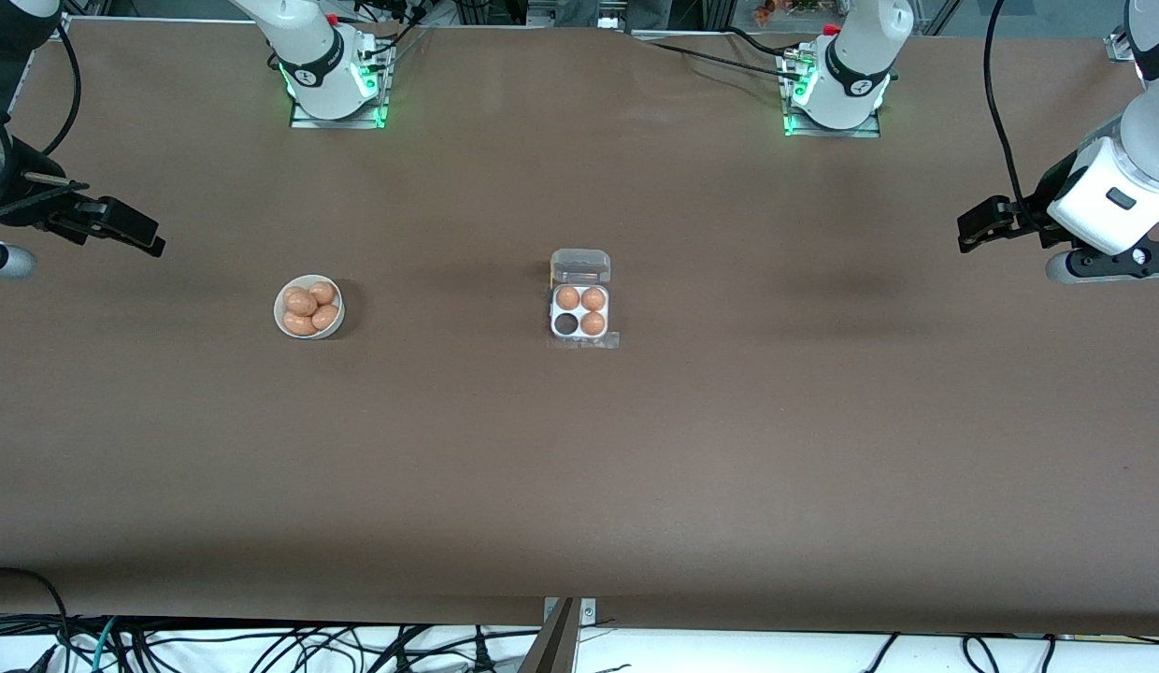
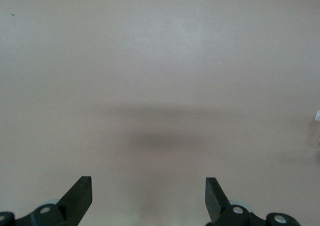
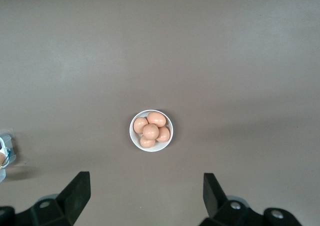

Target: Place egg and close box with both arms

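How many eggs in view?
8. Five piled in the white bowl, toward the right arm's end; three in the open box, one cell empty. More could hide under the pile.

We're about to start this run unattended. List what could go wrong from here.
1. The eggs lie heaped against one another in the bowl; picking one may nudge its neighbours or roll them out.
2. Only one cell of the box is free, beside three seated eggs, so a slightly off placement could strike them.
3. The light clear box may slide while its open lid is pushed shut.
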You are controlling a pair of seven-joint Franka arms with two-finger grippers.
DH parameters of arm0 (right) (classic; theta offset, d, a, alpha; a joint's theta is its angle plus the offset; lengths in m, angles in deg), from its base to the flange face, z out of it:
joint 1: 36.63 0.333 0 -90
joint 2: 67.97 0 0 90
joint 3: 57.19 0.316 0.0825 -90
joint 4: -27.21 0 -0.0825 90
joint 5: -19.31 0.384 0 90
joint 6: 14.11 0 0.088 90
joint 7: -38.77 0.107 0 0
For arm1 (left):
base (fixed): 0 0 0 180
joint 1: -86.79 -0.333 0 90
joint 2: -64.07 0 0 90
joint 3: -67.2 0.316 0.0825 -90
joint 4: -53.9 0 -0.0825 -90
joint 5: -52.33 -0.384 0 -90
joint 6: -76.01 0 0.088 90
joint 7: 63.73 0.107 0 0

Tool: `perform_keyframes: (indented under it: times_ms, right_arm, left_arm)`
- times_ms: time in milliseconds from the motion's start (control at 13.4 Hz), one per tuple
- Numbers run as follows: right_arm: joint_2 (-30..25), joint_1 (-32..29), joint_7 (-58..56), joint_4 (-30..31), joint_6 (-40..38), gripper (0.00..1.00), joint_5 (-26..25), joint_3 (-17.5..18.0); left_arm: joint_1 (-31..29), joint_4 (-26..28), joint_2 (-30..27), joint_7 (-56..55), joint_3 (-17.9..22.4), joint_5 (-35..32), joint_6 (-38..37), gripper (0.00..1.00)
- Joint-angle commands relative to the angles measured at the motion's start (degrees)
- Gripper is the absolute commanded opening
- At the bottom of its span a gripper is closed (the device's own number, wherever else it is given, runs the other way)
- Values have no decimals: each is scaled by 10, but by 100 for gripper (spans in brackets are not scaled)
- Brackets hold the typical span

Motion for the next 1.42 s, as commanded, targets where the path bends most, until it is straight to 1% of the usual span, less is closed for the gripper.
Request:
perform_keyframes:
  times_ms: [0, 598, 822, 896, 1120, 1270, 1344]
  right_arm:
    - [-12, -1, -5, 8, -4, 100, -4, 1]
    - [-10, -1, -7, 9, -4, 100, -4, 1]
    - [2, -1, -7, 8, 7, 100, -5, 1]
    - [13, -1, -7, 8, 12, 100, -6, 2]
    - [73, 18, -11, 6, 7, 100, -6, 6]
    - [107, 19, -11, 7, 17, 100, -5, 6]
    - [122, 19, -12, 11, 35, 100, -4, 6]
  left_arm:
    - [1, -17, 10, 12, 0, -2, -11, 100]
    - [1, -17, 10, 12, 0, -2, -11, 100]
    - [1, -17, 10, 12, 0, -4, -11, 100]
    - [1, -17, 10, 11, 0, -3, -11, 100]
    - [2, -17, 10, 11, 0, -3, -11, 100]
    - [2, -17, 10, 12, 0, -4, -11, 100]
    - [2, -17, 10, 11, 0, -4, -11, 100]
